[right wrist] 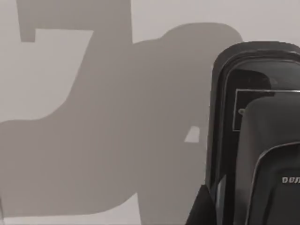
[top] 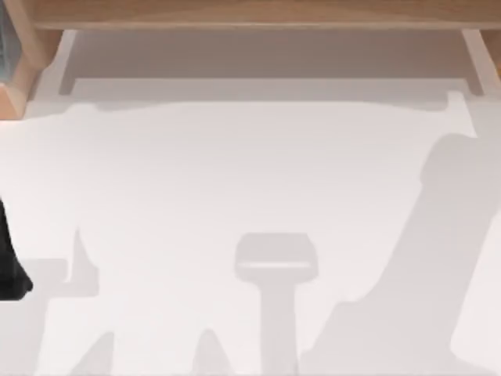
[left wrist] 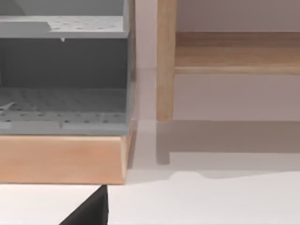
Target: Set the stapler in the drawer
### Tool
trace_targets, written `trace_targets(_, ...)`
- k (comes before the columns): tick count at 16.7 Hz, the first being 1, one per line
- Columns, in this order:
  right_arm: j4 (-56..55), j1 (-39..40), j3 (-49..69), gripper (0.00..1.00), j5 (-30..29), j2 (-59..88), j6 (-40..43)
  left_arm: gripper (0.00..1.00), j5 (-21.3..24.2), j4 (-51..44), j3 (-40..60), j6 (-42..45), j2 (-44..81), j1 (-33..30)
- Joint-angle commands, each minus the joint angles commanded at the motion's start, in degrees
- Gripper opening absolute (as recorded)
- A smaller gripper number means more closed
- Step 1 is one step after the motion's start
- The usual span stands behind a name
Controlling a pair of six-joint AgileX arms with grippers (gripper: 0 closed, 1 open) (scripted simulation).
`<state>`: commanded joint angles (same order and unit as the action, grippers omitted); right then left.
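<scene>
The black stapler (right wrist: 255,140) looms close in the right wrist view, above its broad shadow on the white table (right wrist: 70,70). My right gripper (right wrist: 243,213) is shut on it, and one dark finger (right wrist: 202,208) rests against its side. In the left wrist view the drawer (left wrist: 65,101) is a grey perforated tray on a light wooden base (left wrist: 61,159), under a grey shelf (left wrist: 65,26). A dark part of my left gripper (left wrist: 89,212) shows just in front of it. My left arm (top: 11,258) sits at the table's left edge.
A wooden frame (top: 250,14) runs along the back of the table, with a wooden leg (left wrist: 165,61) beside the drawer unit. The unit's wooden corner (top: 16,86) juts in at the back left. Arm shadows lie across the white tabletop (top: 235,172).
</scene>
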<state>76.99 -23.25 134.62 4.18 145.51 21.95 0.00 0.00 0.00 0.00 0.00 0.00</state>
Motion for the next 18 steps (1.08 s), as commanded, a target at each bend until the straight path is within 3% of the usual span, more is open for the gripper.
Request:
trace_targets(12,-0.2,4.5,5.0,0.00,9.2,-20.8,-14.3,1.00,0.0,0.0,0.0,0.0,0.0,0.0)
trace_targets(18,-0.7,2.0,2.3,0.00,7.0,-14.7,-10.3,1.00,0.0,0.0,0.0,0.0,0.0,0.0)
